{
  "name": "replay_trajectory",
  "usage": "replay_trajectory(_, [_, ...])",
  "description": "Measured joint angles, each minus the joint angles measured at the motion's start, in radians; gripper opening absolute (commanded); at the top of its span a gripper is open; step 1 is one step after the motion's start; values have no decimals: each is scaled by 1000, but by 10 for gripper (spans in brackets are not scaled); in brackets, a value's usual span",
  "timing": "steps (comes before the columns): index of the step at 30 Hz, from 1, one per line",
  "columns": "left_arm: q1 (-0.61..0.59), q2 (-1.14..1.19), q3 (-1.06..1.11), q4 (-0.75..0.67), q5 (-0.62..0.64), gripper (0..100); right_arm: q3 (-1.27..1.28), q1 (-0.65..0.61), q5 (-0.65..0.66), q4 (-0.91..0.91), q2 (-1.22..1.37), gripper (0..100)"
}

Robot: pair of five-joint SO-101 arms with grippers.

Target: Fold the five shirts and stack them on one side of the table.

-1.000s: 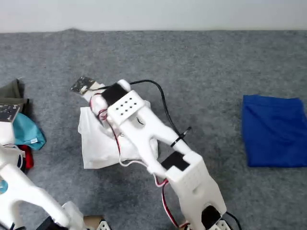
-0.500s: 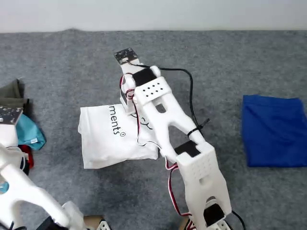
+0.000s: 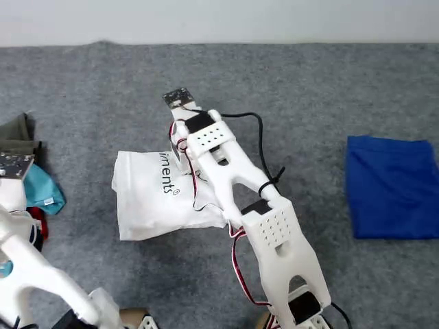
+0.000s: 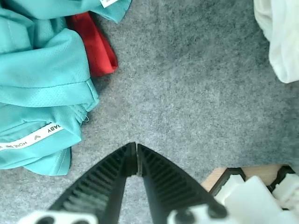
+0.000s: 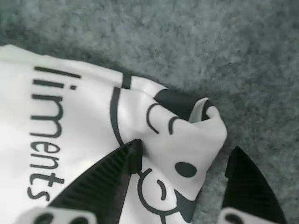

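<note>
Since the white shirt (image 3: pixel 158 199) lies as a loose folded bundle at centre-left of the high view, with its long axis running left to right, the coming move turns on its puckered upper-right corner (image 5: pixel 205 116). The right gripper (image 5: pixel 187 151) straddles that corner with its jaws spread, one finger on the cloth and the other over the carpet (image 3: pixel 309 89). The left gripper (image 4: pixel 136 158), pressed together, hangs over carpet beside the teal shirt (image 4: pixel 42 70) and is the farther of the two from the corner.
</note>
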Motion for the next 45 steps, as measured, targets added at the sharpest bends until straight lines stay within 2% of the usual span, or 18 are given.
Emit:
replay_trajectory(6, [0, 0, 0, -14, 0, 8, -34, -2, 35, 41, 11, 3])
replay_trajectory(9, [0, 0, 0, -20, 0, 8, -41, 0, 114, 83, 11, 9])
replay_trajectory(13, [0, 0, 0, -20, 0, 8, -104, 21, 152, 201, 14, 10])
replay_trajectory(18, [0, 0, 0, -20, 0, 8, -261, 110, 275, 382, 14, 9])
replay_trajectory(23, [0, 0, 0, -20, 0, 8, -331, 281, 477, 390, 15, 9])
replay_trajectory(26, [0, 0, 0, -20, 0, 8, -338, 365, 658, 390, 15, 9])
replay_trajectory(29, [0, 0, 0, -20, 0, 8, -338, 393, 838, 365, 15, 9])
replay_trajectory(32, [0, 0, 0, -20, 0, 8, -338, 381, 937, 247, 15, 9])
replay_trajectory(36, [0, 0, 0, -20, 0, 8, -338, 305, 979, 74, 15, 9])
replay_trajectory(40, [0, 0, 0, -20, 0, 8, -339, 198, 985, 0, 64, 28])
replay_trajectory(43, [0, 0, 0, -20, 0, 8, -339, 178, 979, -9, 80, 110])
replay_trajectory(45, [0, 0, 0, -20, 0, 8, -339, 183, 914, -9, 80, 184])
